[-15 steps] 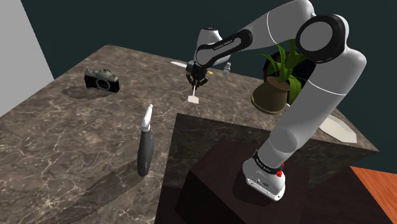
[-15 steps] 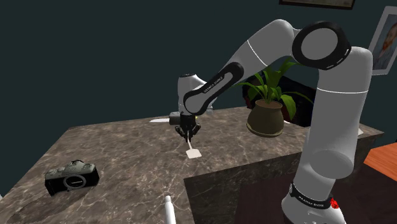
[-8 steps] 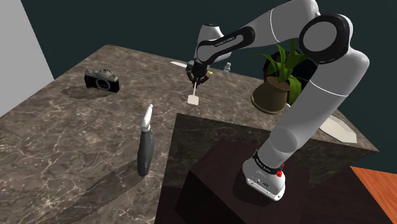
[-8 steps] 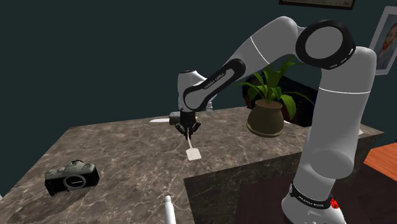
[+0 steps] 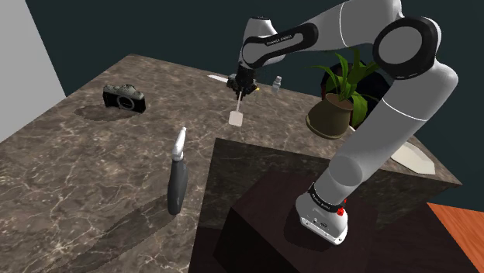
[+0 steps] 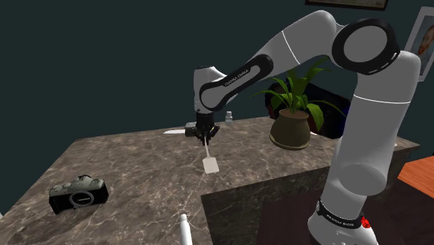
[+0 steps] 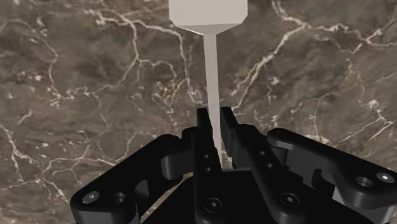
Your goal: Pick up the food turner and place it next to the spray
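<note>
Gripper point(image 5: 242, 87) is hanging over the far part of the dark, pale-veined worktop point(image 5: 93, 171), pointing straight down. Its two black fingers are closing tight on the thin handle of the white food turner point(image 5: 236, 116), pinching it near the top end. The turner is dangling upright from that grip with its flat, squarish blade lowest. In the wrist view the blade is showing far out beyond the fingertips against the stone. Whether the blade is touching the worktop or hanging just clear of it cannot be told.

A small pale bottle is standing upright near the worktop's far edge. In the shoulder view it is sitting just to the right of the gripper and apart from the turner. A thin white flat piece point(image 5: 219, 77) is lying by the same edge, on the gripper's other side.

A camera point(image 5: 124, 98) is resting well away toward the shoulder view's left. The spray, a dark bottle with a pale tip point(image 5: 178, 182), is standing nearer the stand point(image 5: 264, 225). A potted plant point(image 5: 337, 108) is standing behind the arm.
</note>
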Controlling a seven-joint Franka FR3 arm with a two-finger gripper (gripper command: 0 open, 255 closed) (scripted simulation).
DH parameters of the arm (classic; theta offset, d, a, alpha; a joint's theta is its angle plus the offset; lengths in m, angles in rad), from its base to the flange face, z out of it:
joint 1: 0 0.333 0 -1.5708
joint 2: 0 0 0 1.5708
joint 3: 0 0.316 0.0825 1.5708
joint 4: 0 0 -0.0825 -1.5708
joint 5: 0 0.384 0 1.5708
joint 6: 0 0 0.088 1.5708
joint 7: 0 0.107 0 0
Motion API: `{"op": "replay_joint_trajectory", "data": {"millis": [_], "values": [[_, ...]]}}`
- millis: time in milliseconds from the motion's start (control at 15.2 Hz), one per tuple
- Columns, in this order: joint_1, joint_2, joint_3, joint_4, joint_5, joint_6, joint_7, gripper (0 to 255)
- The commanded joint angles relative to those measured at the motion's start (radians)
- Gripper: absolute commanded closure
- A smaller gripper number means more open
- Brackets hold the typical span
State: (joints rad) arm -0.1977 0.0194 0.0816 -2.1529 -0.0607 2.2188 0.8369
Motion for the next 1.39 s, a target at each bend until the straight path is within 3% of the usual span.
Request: {"op": "replay_joint_trajectory", "data": {"millis": [0,1320], "values": [[0.000,-0.012,0.000,0.017,0.003,-0.030,-0.002,255],[0.000,-0.086,0.000,0.206,0.017,-0.292,-0.021,255]]}}
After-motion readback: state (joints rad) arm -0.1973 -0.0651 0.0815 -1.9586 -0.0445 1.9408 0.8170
